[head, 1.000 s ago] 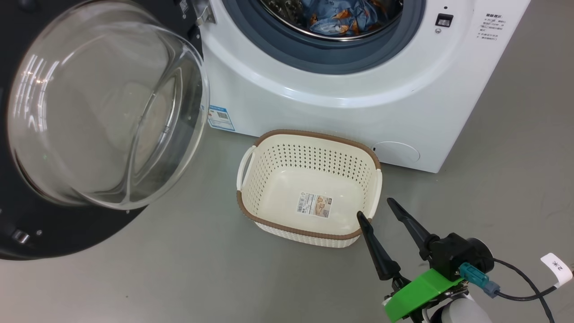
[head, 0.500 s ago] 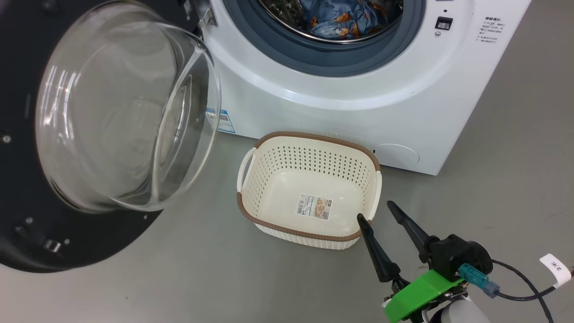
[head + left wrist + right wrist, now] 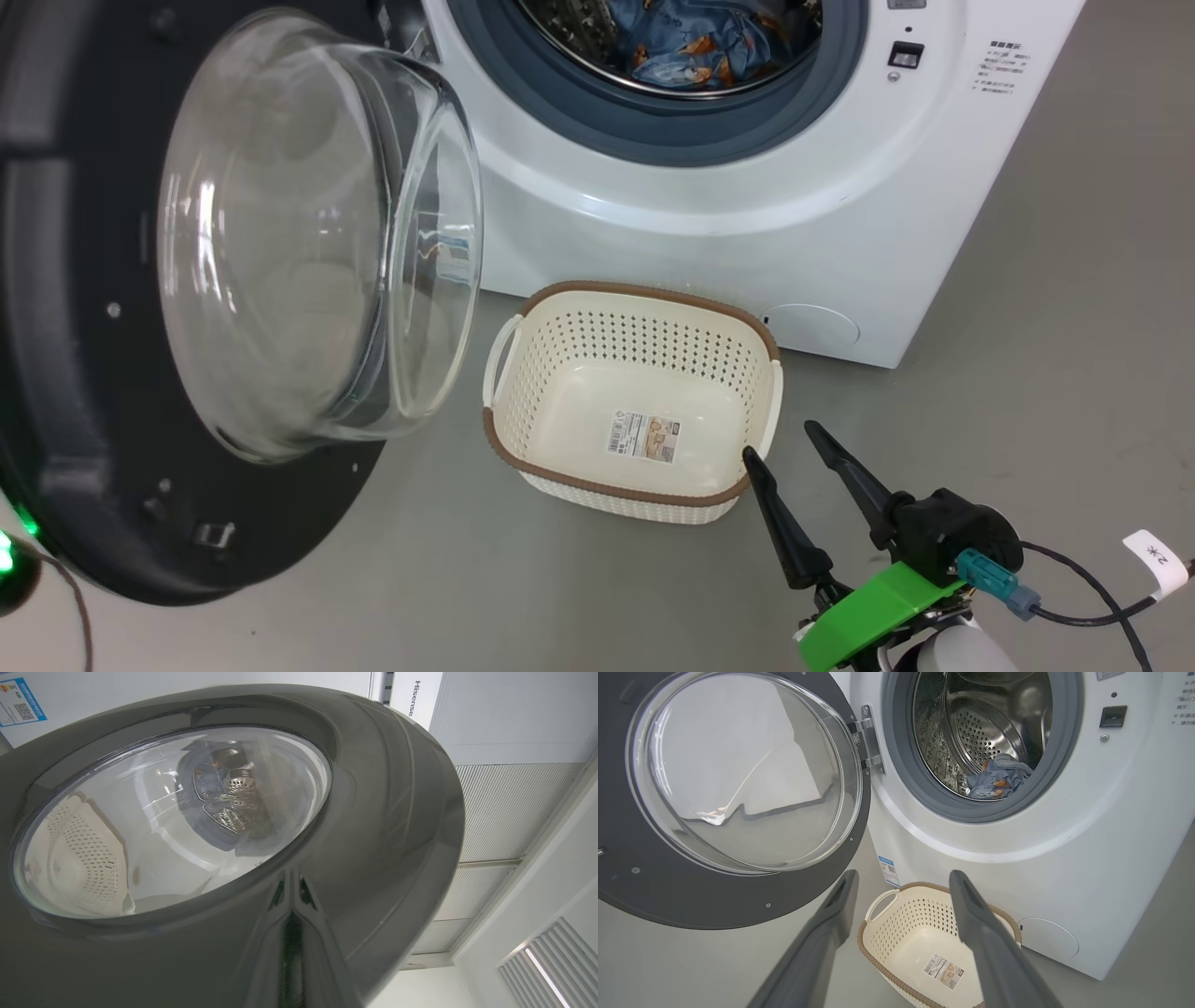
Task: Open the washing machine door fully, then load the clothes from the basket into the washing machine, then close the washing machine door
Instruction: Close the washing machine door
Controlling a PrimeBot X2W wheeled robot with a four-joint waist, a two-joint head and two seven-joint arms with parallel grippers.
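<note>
The washing machine door, black-rimmed with a bulging glass bowl, stands partly swung out at the left of the white washing machine. In the left wrist view my left gripper is shut, its tips against the door's glossy outer rim. The clothes, light blue with orange bears, lie inside the steel drum. On the floor in front sits the basket, holding only its label sticker. My right gripper hovers open just off the basket's near right corner, nothing between its fingers.
Grey floor lies around the basket and to the machine's right. A black cable with a white tag trails from my right wrist. A green light glows at the lower left edge behind the door. The door hinge sits left of the grey gasket.
The door has swung round toward the machine's opening, its glass bowl now nearer the basket. The view has shifted slightly. The right gripper has stayed put.
</note>
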